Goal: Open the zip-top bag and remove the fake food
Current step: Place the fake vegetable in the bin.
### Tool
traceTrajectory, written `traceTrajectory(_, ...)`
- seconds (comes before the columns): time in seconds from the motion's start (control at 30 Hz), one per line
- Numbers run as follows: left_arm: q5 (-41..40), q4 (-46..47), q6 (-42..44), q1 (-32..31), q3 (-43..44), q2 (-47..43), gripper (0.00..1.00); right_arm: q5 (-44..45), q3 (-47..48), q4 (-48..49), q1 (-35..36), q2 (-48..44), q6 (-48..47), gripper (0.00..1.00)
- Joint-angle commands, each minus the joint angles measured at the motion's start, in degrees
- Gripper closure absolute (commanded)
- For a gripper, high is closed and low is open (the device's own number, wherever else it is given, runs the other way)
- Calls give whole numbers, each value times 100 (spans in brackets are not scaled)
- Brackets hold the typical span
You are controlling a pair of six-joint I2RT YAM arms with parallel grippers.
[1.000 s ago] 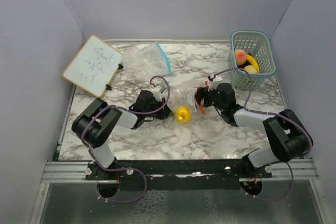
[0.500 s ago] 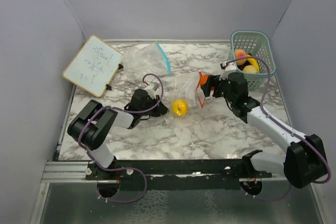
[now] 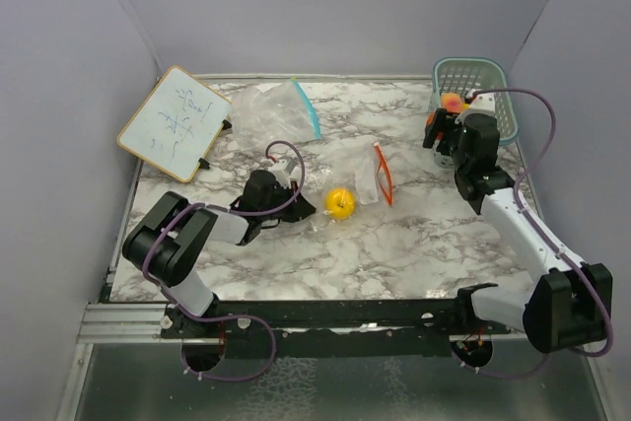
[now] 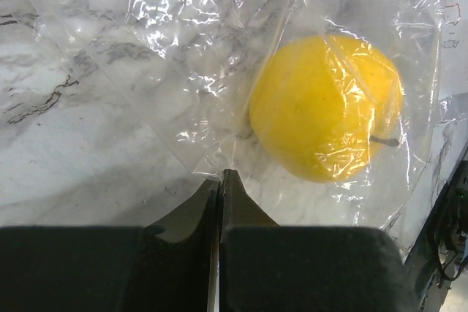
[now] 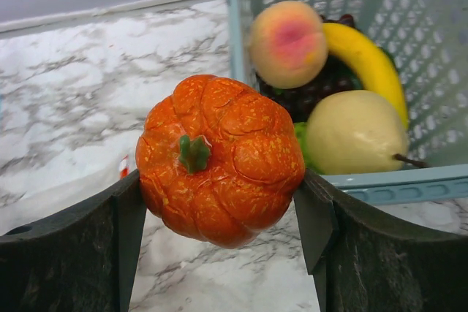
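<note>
Right end effector point(image 5: 219, 206) tight around pumpkin point(image 5: 219, 155) by basket rim point(image 5: 395, 184); left end effector point(image 4: 221, 177) closed on bag point(image 4: 183, 71).

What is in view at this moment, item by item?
table: 1, white-grey marble, under everything
whiteboard: 1, white, rear left, tilted
blue-zip bag: 1, clear, rear centre, looks empty
red-zip bag: 1, clear, table centre
yellow fruit: 1, yellow, inside the red-zip bag
basket: 1, teal, rear right
peach: 1, pink-orange, in the basket
banana: 1, yellow, in the basket
pear: 1, pale yellow, in the basket
grapes: one bunch, dark, in the basket under the others
pumpkin: 1, red-orange, ribbed, held at the basket's edge
left gripper: shut, pinching the red-zip bag
right gripper: shut on the pumpkin
</note>
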Motion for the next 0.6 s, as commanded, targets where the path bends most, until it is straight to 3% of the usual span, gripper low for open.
traceTrajectory(0.0,-105,-100,139,10,-149,-216,100,621,121,556,-555,265,132,35)
traceTrajectory(0.3,-76,-131,178,10,-187,-240,100,769,235,816,-1239,799,371,32)
traceTrajectory(0.57,-20,-168,195,10,-104,-189,100,725,289,919,-1254,718,99,0)
